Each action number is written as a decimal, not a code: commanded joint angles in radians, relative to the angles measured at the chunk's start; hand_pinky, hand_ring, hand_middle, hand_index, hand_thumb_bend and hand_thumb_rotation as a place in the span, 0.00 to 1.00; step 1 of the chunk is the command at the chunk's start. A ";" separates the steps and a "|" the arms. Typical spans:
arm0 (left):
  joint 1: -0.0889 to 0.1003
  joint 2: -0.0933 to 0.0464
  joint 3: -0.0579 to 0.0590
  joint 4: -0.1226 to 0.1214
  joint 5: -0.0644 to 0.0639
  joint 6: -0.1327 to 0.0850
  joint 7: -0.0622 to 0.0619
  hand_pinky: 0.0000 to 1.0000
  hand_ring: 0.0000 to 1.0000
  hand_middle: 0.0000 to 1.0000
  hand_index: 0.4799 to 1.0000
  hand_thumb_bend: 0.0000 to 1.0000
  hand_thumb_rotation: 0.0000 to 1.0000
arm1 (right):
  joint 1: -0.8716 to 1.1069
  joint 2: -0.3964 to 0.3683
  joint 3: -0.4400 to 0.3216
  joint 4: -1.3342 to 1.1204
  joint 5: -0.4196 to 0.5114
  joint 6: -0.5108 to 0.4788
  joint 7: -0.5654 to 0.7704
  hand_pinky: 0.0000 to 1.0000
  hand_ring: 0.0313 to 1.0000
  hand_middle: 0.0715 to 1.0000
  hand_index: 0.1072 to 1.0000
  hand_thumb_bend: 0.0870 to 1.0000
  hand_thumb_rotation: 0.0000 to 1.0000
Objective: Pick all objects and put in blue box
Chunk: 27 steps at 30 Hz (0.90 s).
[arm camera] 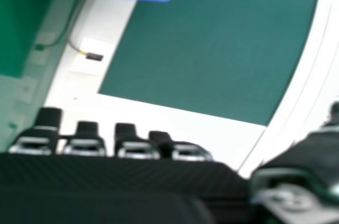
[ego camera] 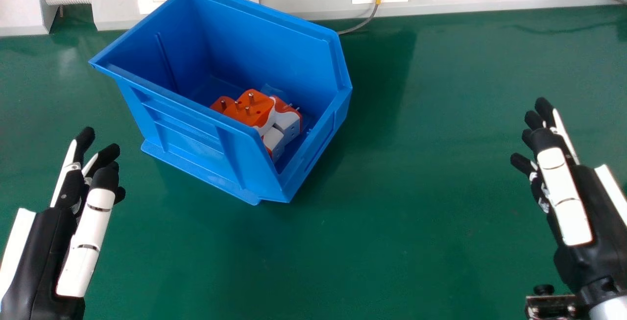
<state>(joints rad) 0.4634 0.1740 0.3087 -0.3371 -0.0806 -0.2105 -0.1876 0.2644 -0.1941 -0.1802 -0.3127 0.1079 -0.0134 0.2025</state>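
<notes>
The blue box (ego camera: 186, 134) stands at the upper left of the head view, up and to the right of the left hand (ego camera: 88, 241), and that hand is plainly the nearer of the two; the right hand (ego camera: 566, 197) is well apart from it, at the right edge. The box's long axis slants from upper left to lower right, its mouth facing up. The orange and white plug adapters (ego camera: 254, 107) lie bunched inside, toward the lower right end, some with their pins upward. From the left hand they lie across the box's near wall, so any reach to them would have to go up and over that rim. The left hand slopes in from the lower left corner, tips pointing up the frame and a little right, fingers loosely extended, holding nothing. The right hand comes in from the lower right corner, tips toward the upper left, its fingers also relaxed and spread, with nothing in its grasp. Both are apart from the box, over the green table (ego camera: 416, 202). With the adapters in the box, the job looks finished or nearly so; the next move probably calls only for drawing both hands back, the left one kept off the box's near side.
</notes>
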 commanded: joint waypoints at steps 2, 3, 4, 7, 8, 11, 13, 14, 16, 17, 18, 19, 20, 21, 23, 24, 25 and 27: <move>-0.002 0.006 0.005 -0.010 0.006 -0.032 0.007 0.86 0.92 0.93 0.95 0.53 0.94 | -0.013 -0.009 -0.012 -0.013 -0.003 -0.021 -0.007 0.93 1.00 1.00 0.99 0.30 1.00; -0.001 0.005 0.004 -0.011 0.008 -0.032 0.008 0.85 0.92 0.93 0.95 0.52 0.94 | -0.014 -0.009 -0.011 -0.012 -0.003 -0.021 -0.007 0.93 1.00 1.00 0.99 0.29 1.00; -0.001 0.005 0.003 -0.013 0.010 -0.032 0.008 0.85 0.92 0.93 0.94 0.52 0.94 | -0.015 -0.009 -0.012 -0.010 -0.002 -0.021 -0.006 0.93 1.00 1.00 0.99 0.29 1.00; -0.005 0.009 0.007 -0.007 0.010 -0.033 0.007 0.85 0.92 0.92 0.94 0.51 0.94 | -0.016 -0.010 -0.011 -0.012 -0.001 -0.022 -0.004 0.92 1.00 1.00 0.99 0.29 1.00; -0.006 0.009 0.008 -0.006 0.009 -0.034 0.006 0.85 0.92 0.92 0.94 0.51 0.94 | -0.016 -0.010 -0.010 -0.014 -0.001 -0.022 -0.003 0.92 1.00 1.00 0.99 0.29 1.00; -0.004 0.009 0.008 -0.007 0.009 -0.035 0.006 0.86 0.92 0.92 0.94 0.51 0.95 | -0.015 -0.010 -0.010 -0.015 -0.002 -0.023 -0.003 0.92 1.00 1.00 0.99 0.28 1.00; -0.005 0.008 0.007 -0.005 0.009 -0.038 0.006 0.86 0.92 0.92 0.94 0.51 0.95 | -0.016 -0.010 -0.010 -0.013 -0.002 -0.023 -0.003 0.92 1.00 1.00 0.99 0.28 1.00; -0.006 0.008 0.006 -0.004 0.009 -0.039 0.006 0.86 0.92 0.92 0.94 0.51 0.95 | -0.016 -0.010 -0.010 -0.013 -0.001 -0.022 -0.002 0.92 1.00 1.00 0.99 0.28 1.00; -0.005 0.008 0.006 -0.003 0.008 -0.040 0.005 0.86 0.92 0.92 0.94 0.51 0.95 | -0.013 -0.011 -0.011 -0.019 0.000 -0.018 -0.002 0.92 1.00 1.00 0.99 0.28 1.00; -0.005 0.008 0.006 -0.003 0.007 -0.040 0.005 0.86 0.92 0.92 0.94 0.51 0.95 | -0.013 -0.011 -0.010 -0.022 -0.001 -0.016 -0.003 0.92 1.00 1.00 0.99 0.28 1.00; -0.005 0.008 0.006 -0.002 0.007 -0.040 0.004 0.86 0.92 0.92 0.94 0.51 0.96 | -0.013 -0.011 -0.010 -0.023 -0.002 -0.014 -0.004 0.92 1.00 1.00 0.99 0.28 1.00; -0.004 0.008 0.006 -0.002 0.006 -0.041 0.004 0.86 0.92 0.92 0.95 0.52 0.96 | -0.012 -0.011 -0.010 -0.024 -0.003 -0.014 -0.005 0.92 1.00 1.00 0.99 0.28 1.00; -0.004 0.009 0.007 -0.002 0.005 -0.040 0.004 0.86 0.92 0.92 0.95 0.52 0.96 | -0.011 -0.010 -0.009 -0.022 -0.005 -0.016 -0.005 0.92 1.00 1.00 0.99 0.28 1.00; -0.004 0.009 0.008 -0.001 0.004 -0.039 0.004 0.86 0.92 0.92 0.95 0.53 0.96 | -0.011 -0.009 -0.008 -0.020 -0.006 -0.018 -0.006 0.92 1.00 1.00 0.99 0.28 1.00; -0.003 0.009 0.009 -0.002 0.002 -0.037 0.004 0.87 0.92 0.92 0.95 0.54 0.96 | -0.011 -0.008 -0.007 -0.021 -0.008 -0.019 -0.007 0.92 1.00 1.00 0.99 0.28 1.00; -0.003 0.010 0.010 -0.002 0.001 -0.036 0.003 0.87 0.92 0.92 0.95 0.54 0.96 | -0.010 -0.008 -0.006 -0.025 -0.010 -0.016 -0.007 0.92 1.00 1.00 0.99 0.28 1.00; -0.003 0.010 0.010 -0.004 0.001 -0.035 0.003 0.87 0.92 0.92 0.95 0.54 0.96 | -0.010 -0.008 -0.006 -0.028 -0.011 -0.015 -0.008 0.92 1.00 1.00 0.99 0.28 1.00; -0.001 0.010 0.011 -0.007 0.000 -0.033 0.003 0.87 0.92 0.92 0.95 0.55 0.96 | -0.009 -0.008 -0.006 -0.027 -0.012 -0.017 -0.008 0.92 1.00 1.00 0.99 0.28 1.00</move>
<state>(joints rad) 0.4566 0.1747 0.3094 -0.3338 -0.0773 -0.2286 -0.1878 0.2586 -0.1948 -0.1807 -0.3146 0.1005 -0.0131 0.2014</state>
